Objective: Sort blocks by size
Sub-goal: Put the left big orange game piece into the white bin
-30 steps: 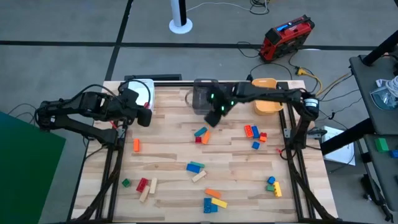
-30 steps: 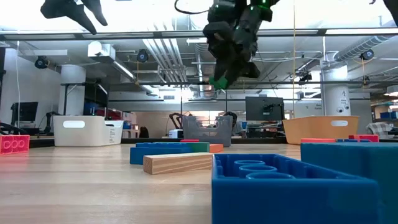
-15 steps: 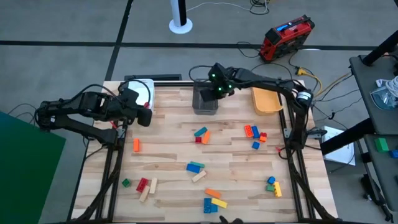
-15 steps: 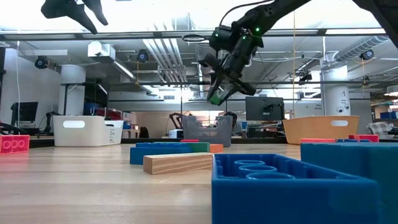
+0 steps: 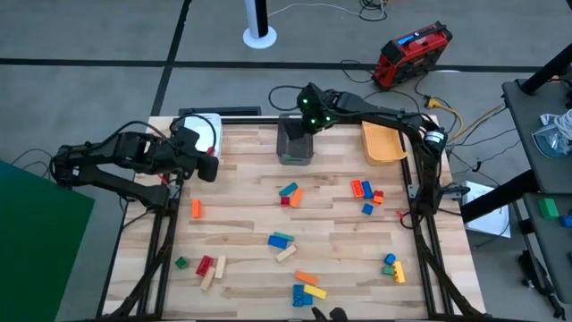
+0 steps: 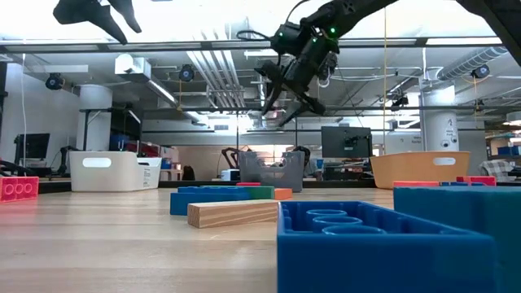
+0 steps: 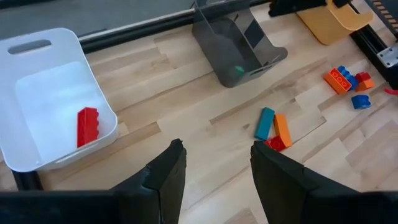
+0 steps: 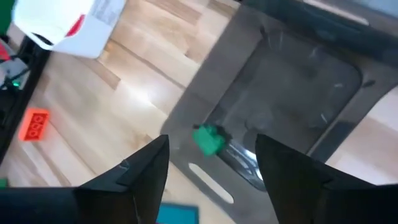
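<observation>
Green small brick (image 8: 208,139) loose in grey bin (image 8: 298,93), directly beneath right gripper (image 8: 211,168): fingers spread, empty, likely just-dropped sort. Left gripper (image 7: 214,174) parked open beside white bin (image 7: 37,106) holding red brick (image 7: 87,126).

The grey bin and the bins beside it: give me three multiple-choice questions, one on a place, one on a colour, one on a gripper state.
1. Where is the right gripper?
A. above the grey bin
B. over the white bin
C. by the table's near edge

2. What colour is the block in the white bin?
A. blue
B. red
C. yellow

3. The right gripper is:
A. shut on a green block
B. open
C. shut on nothing

Answers:
1 A, the high view shows it there.
2 B, the left wrist view shows red.
3 B, a green block lies in the grey bin.
</observation>
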`<state>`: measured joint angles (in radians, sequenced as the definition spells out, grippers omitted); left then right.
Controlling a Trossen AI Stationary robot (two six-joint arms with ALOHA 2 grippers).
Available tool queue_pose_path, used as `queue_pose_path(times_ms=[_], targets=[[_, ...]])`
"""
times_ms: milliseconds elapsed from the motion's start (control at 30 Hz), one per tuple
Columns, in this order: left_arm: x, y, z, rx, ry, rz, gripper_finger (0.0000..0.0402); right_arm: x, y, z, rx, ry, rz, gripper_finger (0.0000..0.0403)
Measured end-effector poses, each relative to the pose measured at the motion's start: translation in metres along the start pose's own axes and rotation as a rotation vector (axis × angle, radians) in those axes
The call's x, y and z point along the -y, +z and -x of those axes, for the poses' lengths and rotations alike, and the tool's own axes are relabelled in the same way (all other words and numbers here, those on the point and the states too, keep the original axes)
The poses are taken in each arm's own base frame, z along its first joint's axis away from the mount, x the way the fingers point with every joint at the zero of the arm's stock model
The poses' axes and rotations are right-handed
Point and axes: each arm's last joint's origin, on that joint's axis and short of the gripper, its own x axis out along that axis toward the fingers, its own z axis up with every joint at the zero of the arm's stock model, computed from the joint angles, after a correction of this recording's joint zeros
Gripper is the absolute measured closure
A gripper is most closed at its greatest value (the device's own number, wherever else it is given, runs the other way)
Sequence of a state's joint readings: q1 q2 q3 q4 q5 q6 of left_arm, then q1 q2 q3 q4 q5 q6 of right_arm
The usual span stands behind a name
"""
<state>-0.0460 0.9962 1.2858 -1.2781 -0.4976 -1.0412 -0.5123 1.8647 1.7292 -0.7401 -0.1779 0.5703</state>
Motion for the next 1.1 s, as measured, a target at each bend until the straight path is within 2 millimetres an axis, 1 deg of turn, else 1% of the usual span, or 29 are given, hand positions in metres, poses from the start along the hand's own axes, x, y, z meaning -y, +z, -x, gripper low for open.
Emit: queue_pose_path(times_ms=[100, 200, 333, 467, 667, 767, 867, 1000, 1100], targets=[[0.001, -0.001, 0.0, -0.03, -0.016, 0.021, 0.0244, -0.011, 0.0, 0.011, -0.01, 0.007, 0.058, 0.0195], [0.002, -0.002, -0.001, -0.067, -0.031, 0.044, 0.0244, -0.021, -0.005, 0.023, -0.04, 0.004, 0.12, 0.0209], [0.007, -0.005, -0.006, -0.144, -0.047, 0.078, 0.0244, -0.031, -0.016, 0.037, -0.076, -0.014, 0.184, 0.0226], [0.014, -0.007, -0.013, -0.213, -0.045, 0.107, 0.0244, -0.037, -0.026, 0.058, -0.086, -0.03, 0.239, 0.0239], [0.025, -0.011, -0.026, -0.273, -0.006, 0.135, 0.0244, -0.041, -0.038, 0.097, -0.061, -0.053, 0.298, 0.0255], [0.033, -0.013, -0.035, -0.324, -0.001, 0.122, 0.0244, -0.042, -0.044, 0.118, -0.044, -0.044, 0.318, 0.0261], [0.042, -0.015, -0.046, -0.336, 0.001, 0.101, 0.0244, -0.043, -0.049, 0.137, -0.008, -0.043, 0.33, 0.0266], [0.059, -0.015, -0.062, -0.328, -0.029, 0.067, 0.0244, -0.041, -0.053, 0.159, 0.05, -0.046, 0.335, 0.0265], [0.065, -0.019, -0.073, -0.347, 0.01, 0.074, 0.0244, -0.039, -0.056, 0.171, 0.081, -0.069, 0.334, 0.026]])
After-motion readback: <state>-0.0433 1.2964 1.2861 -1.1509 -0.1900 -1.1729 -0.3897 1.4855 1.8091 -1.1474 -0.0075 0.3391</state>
